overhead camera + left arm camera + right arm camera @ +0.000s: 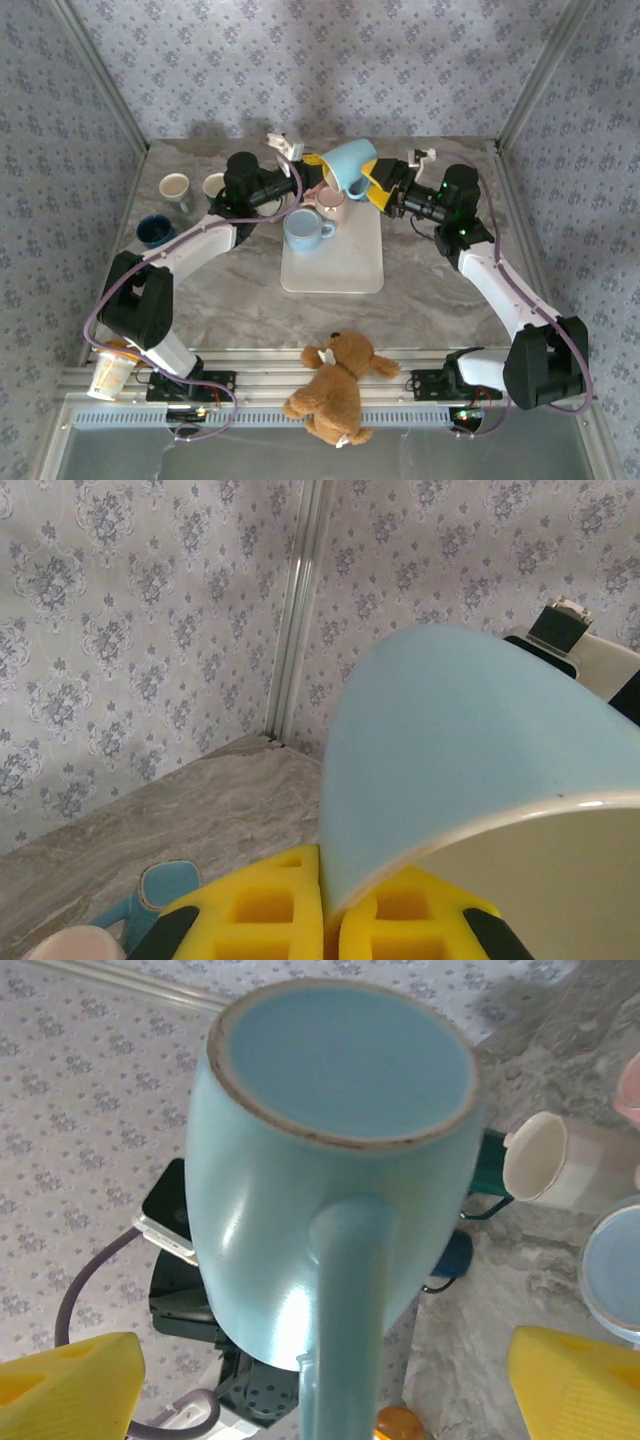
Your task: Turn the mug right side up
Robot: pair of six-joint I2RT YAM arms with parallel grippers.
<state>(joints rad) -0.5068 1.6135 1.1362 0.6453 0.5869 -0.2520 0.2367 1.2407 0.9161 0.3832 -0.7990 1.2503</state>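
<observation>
In the top view you see the light blue mug (350, 165) tipped on its side, at 12 o'clock from the white tray (340, 270). The left gripper (315, 170) meets it at its 9 o'clock. The right gripper (378, 188) sits at its 4 o'clock. A blue cup (305, 230) and a pink cup (331, 205) stand at the tray's far end. A teddy bear (335, 385) lies at 6 o'clock, by the arm bases.

In the left wrist view, your yellow fingers (265, 910) are pinched on the mug (450, 740), one on each side of its wall at the rim.

In the right wrist view, the yellow fingers (70, 1385) sit at 7 and 5 o'clock, spread wide and clear of the mug (290, 1190). Its handle runs down to 6 o'clock between them.
</observation>
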